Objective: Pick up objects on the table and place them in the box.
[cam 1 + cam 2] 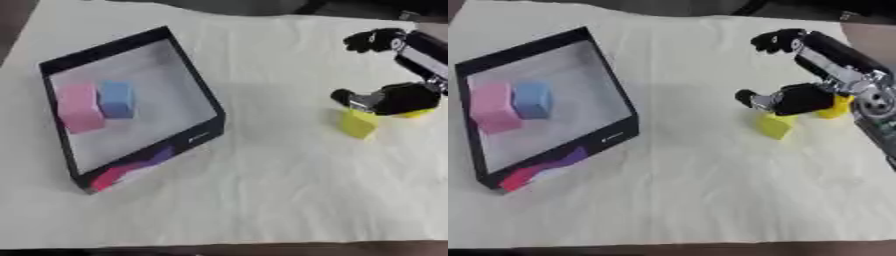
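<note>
A black box stands at the left. Inside it, side by side, lie a pink block and a blue block. A yellow block is at the right of the table. My right hand comes in from the right edge, its lower fingers stretched out in the air above the block. More yellow shows behind the hand. Other fingers stick up farther back, away from the block. The block rests on the cloth. The left hand is not in view.
A cream cloth covers the table, with wide free room between the box and the yellow block and along the front. The box's near wall carries a pink and purple print. Dark floor shows past the far edge.
</note>
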`<move>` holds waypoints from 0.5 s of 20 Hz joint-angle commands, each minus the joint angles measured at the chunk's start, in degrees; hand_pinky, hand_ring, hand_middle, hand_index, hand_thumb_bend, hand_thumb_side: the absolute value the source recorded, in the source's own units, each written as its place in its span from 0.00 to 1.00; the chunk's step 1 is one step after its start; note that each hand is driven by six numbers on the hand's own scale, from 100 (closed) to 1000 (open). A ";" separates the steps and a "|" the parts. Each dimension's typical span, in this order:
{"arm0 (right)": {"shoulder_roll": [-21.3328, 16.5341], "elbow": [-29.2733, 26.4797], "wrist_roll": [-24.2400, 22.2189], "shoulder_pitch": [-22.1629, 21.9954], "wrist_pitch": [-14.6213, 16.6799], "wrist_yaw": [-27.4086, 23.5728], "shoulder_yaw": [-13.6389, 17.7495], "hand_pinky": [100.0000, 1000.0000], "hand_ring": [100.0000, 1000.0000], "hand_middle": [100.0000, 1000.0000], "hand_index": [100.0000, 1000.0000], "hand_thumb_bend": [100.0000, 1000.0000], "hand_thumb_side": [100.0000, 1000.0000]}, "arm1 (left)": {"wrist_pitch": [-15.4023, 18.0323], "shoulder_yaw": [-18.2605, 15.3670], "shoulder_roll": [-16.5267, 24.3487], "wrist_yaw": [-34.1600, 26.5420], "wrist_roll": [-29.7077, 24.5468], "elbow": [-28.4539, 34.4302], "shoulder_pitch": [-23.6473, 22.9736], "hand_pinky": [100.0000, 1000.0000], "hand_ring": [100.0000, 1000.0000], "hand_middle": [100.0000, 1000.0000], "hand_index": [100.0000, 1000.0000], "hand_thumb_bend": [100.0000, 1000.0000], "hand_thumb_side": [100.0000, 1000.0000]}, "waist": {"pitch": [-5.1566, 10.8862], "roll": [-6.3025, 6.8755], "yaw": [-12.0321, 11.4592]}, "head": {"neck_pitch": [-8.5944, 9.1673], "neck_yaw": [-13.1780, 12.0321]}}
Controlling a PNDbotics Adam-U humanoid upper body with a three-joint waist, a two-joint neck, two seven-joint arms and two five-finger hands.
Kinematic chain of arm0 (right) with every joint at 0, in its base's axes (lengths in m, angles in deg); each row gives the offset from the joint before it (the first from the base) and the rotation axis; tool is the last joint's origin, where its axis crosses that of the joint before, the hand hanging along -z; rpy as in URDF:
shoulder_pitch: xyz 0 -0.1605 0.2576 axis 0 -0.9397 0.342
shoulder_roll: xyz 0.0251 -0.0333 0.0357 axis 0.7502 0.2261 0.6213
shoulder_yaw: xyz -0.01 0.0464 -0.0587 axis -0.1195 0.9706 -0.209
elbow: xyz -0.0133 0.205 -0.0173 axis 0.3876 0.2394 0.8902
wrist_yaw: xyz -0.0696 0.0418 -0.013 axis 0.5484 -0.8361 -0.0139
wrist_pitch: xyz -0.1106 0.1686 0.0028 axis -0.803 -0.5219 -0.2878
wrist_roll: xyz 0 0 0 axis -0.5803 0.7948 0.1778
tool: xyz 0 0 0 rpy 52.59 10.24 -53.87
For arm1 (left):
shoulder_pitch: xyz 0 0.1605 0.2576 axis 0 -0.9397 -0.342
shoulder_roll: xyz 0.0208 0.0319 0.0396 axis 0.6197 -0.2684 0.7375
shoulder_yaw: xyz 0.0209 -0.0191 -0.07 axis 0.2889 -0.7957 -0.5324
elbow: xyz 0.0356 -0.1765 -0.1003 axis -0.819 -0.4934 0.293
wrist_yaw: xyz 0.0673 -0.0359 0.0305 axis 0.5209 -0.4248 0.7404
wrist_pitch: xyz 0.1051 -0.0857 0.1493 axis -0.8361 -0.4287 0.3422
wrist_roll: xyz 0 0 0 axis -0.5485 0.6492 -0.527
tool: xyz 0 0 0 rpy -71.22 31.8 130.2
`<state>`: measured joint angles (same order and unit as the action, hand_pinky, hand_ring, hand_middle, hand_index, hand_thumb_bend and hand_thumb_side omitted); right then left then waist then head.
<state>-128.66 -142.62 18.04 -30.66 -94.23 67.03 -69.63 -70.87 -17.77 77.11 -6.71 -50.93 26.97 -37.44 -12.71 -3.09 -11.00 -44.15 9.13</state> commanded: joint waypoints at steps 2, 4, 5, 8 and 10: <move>-0.09 -1.04 -1.67 -0.90 -1.91 3.20 0.09 0.90 0.86 0.80 0.90 0.43 0.46 | -0.10 -0.25 0.89 -0.11 -0.25 0.39 0.20 0.66 0.63 0.72 0.79 0.25 0.45 | -0.01 0.26 0.03 | 0.03 0.08; 0.17 -1.04 -2.43 -1.43 -2.92 4.16 0.02 0.90 0.86 0.80 0.90 0.44 0.46 | -0.10 -0.29 0.79 -0.14 -0.19 0.39 0.19 0.66 0.63 0.72 0.79 0.25 0.45 | -0.16 0.31 0.01 | 0.03 0.11; 0.29 -1.04 -2.74 -1.65 -3.39 4.57 0.03 0.90 0.86 0.80 0.90 0.45 0.47 | -0.11 -0.30 0.75 -0.13 -0.18 0.38 0.19 0.66 0.63 0.72 0.79 0.25 0.45 | -0.24 0.33 0.00 | 0.03 0.09; 0.69 -0.86 -3.54 -2.11 -4.87 5.76 0.23 0.90 0.87 0.80 0.90 0.47 0.46 | -0.22 -0.30 0.33 0.11 -0.26 0.28 0.14 0.66 0.63 0.72 0.78 0.25 0.45 | -0.49 0.37 -0.05 | 0.03 -0.09; 0.82 -0.36 -3.42 -1.87 -5.40 6.55 0.42 0.90 0.87 0.81 0.90 0.48 0.45 | -0.31 -0.25 0.00 0.18 -0.32 0.17 0.09 0.66 0.63 0.72 0.78 0.25 0.45 | -0.59 0.39 -0.08 | 0.03 -0.17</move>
<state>-126.96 -142.57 14.60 -32.87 -99.09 72.86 -69.94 -71.11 -17.77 76.30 -6.69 -51.17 26.69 -37.60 -13.12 -3.08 -11.03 -44.15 9.16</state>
